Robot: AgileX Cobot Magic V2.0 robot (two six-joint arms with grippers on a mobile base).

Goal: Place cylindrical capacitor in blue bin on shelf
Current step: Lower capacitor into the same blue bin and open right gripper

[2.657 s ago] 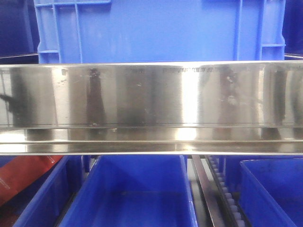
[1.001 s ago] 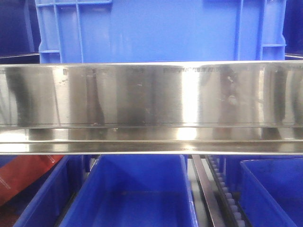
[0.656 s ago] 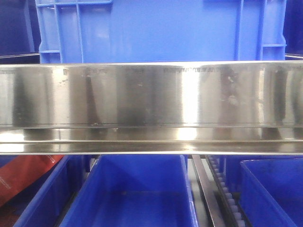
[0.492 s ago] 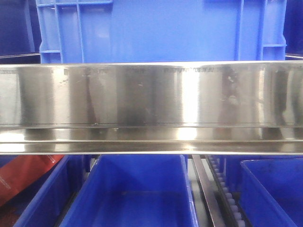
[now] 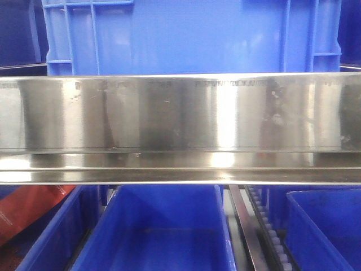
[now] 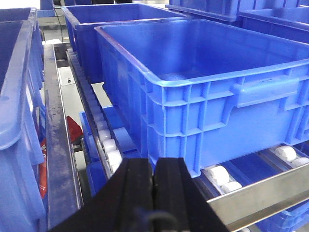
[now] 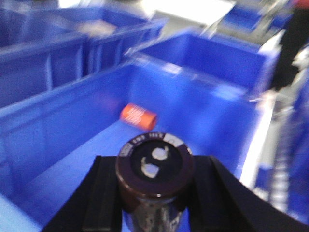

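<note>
Above a blue bin, the right pincer gripped the cylindrical capacitor; the left pincer was pressed together, empty, near the shelf.

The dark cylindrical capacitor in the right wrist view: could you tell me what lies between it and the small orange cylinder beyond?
Only bare blue bin floor separates the dark cylindrical capacitor, clamped in the right gripper, from the small orange cylinder; the right wrist view shows this.

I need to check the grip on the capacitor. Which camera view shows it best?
The right wrist view: the cylindrical capacitor fills the foreground, clamped in the right claw above a blue bin, though the picture is blurred. The front view shows only the shelf and bins; the left wrist view shows no capacitor.
</note>
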